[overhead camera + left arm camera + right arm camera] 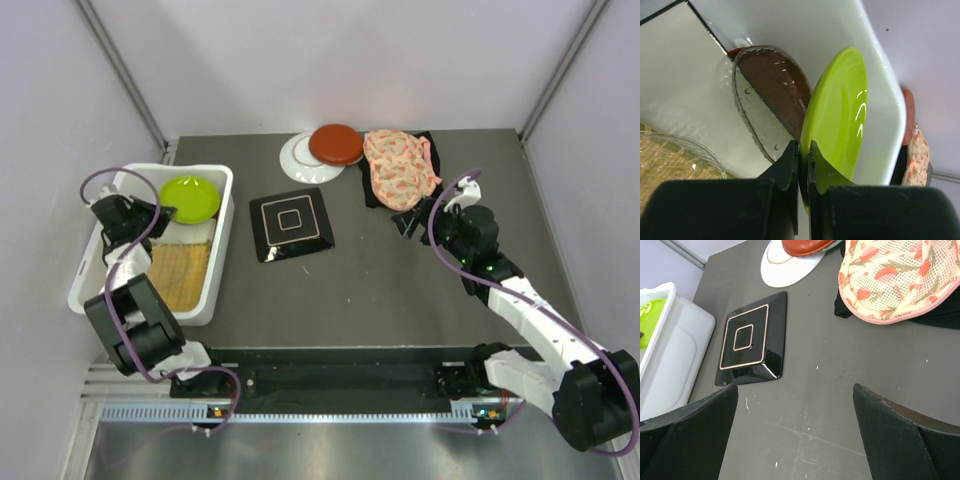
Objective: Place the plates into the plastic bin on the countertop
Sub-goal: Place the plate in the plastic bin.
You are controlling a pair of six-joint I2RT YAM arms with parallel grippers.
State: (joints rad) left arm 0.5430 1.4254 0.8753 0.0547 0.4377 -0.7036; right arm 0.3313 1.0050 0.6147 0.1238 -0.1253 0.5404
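Left gripper (803, 148): jaws pinching lime plate (837, 115) in plastic bin (790, 30) | right gripper (795, 392): jaws spread, black plate (747, 340) at 10 o'clock

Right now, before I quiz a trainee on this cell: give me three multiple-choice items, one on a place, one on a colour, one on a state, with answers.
1. Where does the black square plate lie relative to the plastic bin?
A. Inside it
B. On the countertop, to its right
C. Leaning on it

2. What colour is the plate in the left gripper?
A. White
B. Lime green
C. Red

3. How is the right gripper?
A. Open, empty
B. Shut on the black plate
C. Shut on fabric

Answers:
1 B, it lies flat on the dark surface beside the bin.
2 B, it pinches the lime plate's rim.
3 A, its jaws stand wide above bare countertop.
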